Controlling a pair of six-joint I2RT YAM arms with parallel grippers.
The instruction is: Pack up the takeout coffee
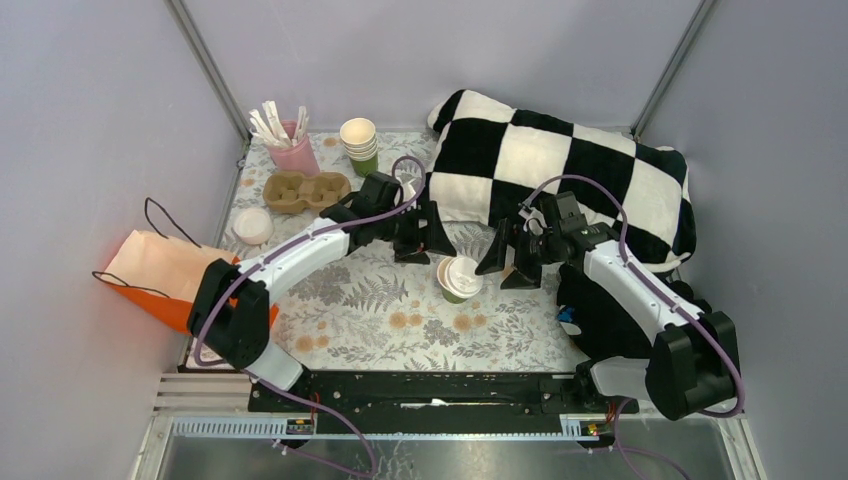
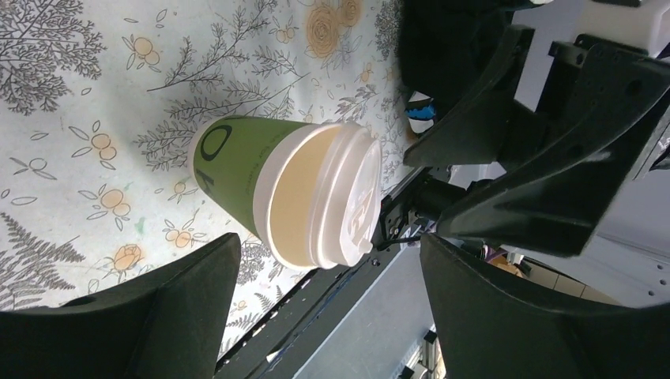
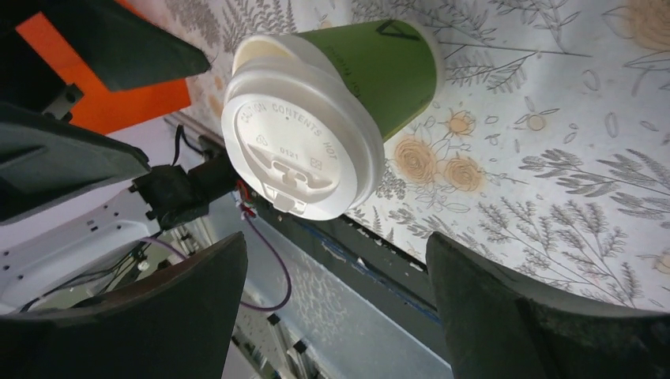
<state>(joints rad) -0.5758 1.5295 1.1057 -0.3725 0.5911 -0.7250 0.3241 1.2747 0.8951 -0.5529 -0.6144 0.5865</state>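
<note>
The takeout coffee [image 1: 459, 277], a green paper cup with a white lid, stands upright on the floral tablecloth [image 1: 370, 310], between my two grippers. My left gripper [image 1: 424, 243] is just behind and left of the cup, open, touching nothing. The left wrist view shows the cup [image 2: 237, 170] beyond the open left gripper [image 2: 330, 316], outside its fingers. My right gripper [image 1: 508, 264] hovers close to the cup's right, open and empty. In the right wrist view the cup's lid [image 3: 296, 150] lies ahead of the open right gripper [image 3: 336, 308], with a clear gap to both fingers.
An orange paper bag [image 1: 165, 275] stands upright at the table's left edge. A cardboard cup carrier [image 1: 305, 190], a loose white lid [image 1: 252, 225], a stack of lidless cups [image 1: 360, 145] and a pink stirrer holder [image 1: 292, 152] stand at the back left. A checkered cushion [image 1: 570, 170] fills the back right.
</note>
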